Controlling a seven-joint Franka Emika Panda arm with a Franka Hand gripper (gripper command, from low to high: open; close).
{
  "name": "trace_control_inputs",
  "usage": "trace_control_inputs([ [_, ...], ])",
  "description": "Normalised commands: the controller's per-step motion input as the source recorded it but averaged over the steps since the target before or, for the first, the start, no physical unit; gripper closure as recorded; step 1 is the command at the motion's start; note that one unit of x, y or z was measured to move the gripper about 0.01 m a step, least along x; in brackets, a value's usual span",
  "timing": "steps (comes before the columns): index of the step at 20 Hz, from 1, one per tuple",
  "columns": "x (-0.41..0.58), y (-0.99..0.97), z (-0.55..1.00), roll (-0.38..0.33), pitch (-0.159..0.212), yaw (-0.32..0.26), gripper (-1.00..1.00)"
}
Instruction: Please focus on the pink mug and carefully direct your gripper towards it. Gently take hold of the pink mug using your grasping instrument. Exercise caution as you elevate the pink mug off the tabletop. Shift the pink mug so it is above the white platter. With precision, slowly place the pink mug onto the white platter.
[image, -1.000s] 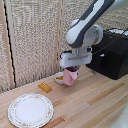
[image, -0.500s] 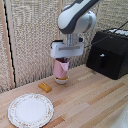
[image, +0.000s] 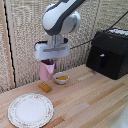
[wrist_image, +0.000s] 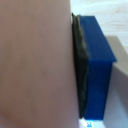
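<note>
The pink mug (image: 47, 70) hangs in the air, held by my gripper (image: 48, 62), well above the wooden table. The white boxy hand is shut on the mug's upper part. The white platter (image: 30, 110) with its speckled rim lies on the table below the mug and toward the exterior view's left. In the wrist view the mug's pink wall (wrist_image: 35, 65) fills most of the picture, pressed against a blue finger pad (wrist_image: 97, 70).
A small white bowl with yellow contents (image: 61, 78) stands on the table just by the mug. A small brown block (image: 45, 87) lies between bowl and platter. A black box-shaped appliance (image: 109, 52) stands at the exterior view's right. A woven screen backs the table.
The arm has lifted the mug higher and carried it toward the exterior view's left, nearer the platter. The grip on the mug has held.
</note>
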Motion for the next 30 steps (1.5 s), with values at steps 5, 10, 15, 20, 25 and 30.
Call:
trace_control_inputs([
  [5, 0.290, 0.89, -0.16, -0.080, 0.047, 0.011, 1.00],
  [10, 0.285, 0.75, -0.40, -0.174, 0.075, 0.030, 1.00],
  [15, 0.205, 0.50, -0.48, -0.235, 0.120, 0.087, 1.00],
  [20, 0.216, 0.38, -0.38, -0.136, 0.023, 0.069, 1.00],
  [25, 0.187, 0.14, -0.13, -0.065, -0.024, 0.047, 1.00],
  [30, 0.036, 0.00, 0.23, 0.000, -0.029, 0.072, -1.00],
])
